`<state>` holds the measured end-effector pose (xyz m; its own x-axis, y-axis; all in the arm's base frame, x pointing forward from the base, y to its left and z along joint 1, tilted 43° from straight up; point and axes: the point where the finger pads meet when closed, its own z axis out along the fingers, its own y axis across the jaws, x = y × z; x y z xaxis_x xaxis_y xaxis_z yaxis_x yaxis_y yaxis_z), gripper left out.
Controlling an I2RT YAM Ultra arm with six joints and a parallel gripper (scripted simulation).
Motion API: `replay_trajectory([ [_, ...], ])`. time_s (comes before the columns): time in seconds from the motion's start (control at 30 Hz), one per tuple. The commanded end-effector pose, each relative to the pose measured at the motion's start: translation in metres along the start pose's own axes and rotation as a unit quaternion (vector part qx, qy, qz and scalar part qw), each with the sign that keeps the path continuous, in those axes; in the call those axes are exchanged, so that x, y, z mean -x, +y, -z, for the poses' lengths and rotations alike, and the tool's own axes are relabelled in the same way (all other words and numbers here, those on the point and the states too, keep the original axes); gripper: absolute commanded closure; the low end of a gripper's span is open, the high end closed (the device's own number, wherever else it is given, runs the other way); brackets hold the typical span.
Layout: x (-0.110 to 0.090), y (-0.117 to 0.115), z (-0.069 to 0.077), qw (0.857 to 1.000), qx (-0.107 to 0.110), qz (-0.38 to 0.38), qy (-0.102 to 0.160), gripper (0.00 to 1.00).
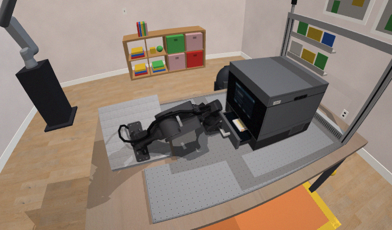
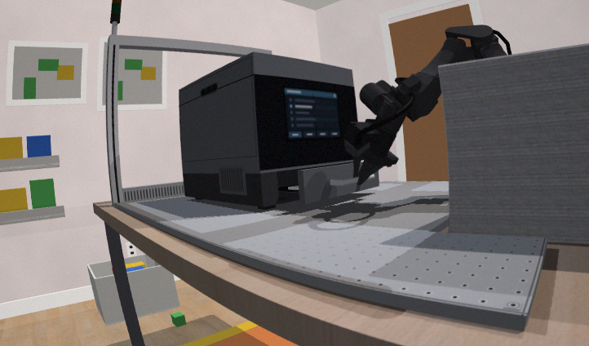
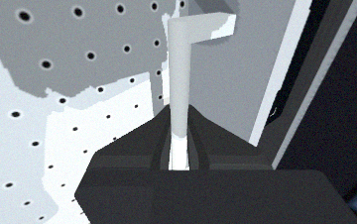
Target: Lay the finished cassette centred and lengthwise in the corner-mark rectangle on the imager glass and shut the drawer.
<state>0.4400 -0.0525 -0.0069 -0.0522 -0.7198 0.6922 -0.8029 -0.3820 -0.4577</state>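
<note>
The gel imager IM (image 1: 274, 97) is a dark box on the table's right half; it also shows in the exterior view (image 2: 265, 129). Its drawer (image 1: 235, 126) stands partly out of the front. The cassette FINISHED (image 1: 240, 125), pale with an orange edge, lies inside the drawer, mostly hidden under IM's front. My gripper (image 1: 223, 131) is shut on the drawer's pale handle (image 3: 178, 84), which runs up between the fingers in the wrist view. The gripper also shows at the drawer front in the exterior view (image 2: 362, 178).
A grey ribbed block (image 2: 517, 146) stands on the table under my arm's base. A perforated plate (image 1: 196, 187) covers the table's front. A metal frame (image 1: 361, 80) rises behind IM. A shelf with coloured boxes (image 1: 166, 51) stands by the far wall.
</note>
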Motion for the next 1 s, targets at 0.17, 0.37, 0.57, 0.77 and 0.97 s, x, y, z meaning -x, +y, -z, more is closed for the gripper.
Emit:
replay_trajectory([
  [0.17, 0.002, -0.017, -0.009, 1.000, -0.011, -0.002, -0.006, 1.00],
  [0.37, 0.001, -0.024, -0.014, 1.000, -0.013, -0.005, -0.004, 1.00],
  [0.57, 0.003, -0.030, -0.013, 1.000, -0.018, -0.005, -0.005, 1.00],
  [0.77, 0.007, -0.013, -0.017, 0.999, -0.051, 0.006, -0.009, 1.00],
  [0.97, 0.000, -0.037, -0.022, 0.997, -0.078, -0.007, -0.002, 1.00],
])
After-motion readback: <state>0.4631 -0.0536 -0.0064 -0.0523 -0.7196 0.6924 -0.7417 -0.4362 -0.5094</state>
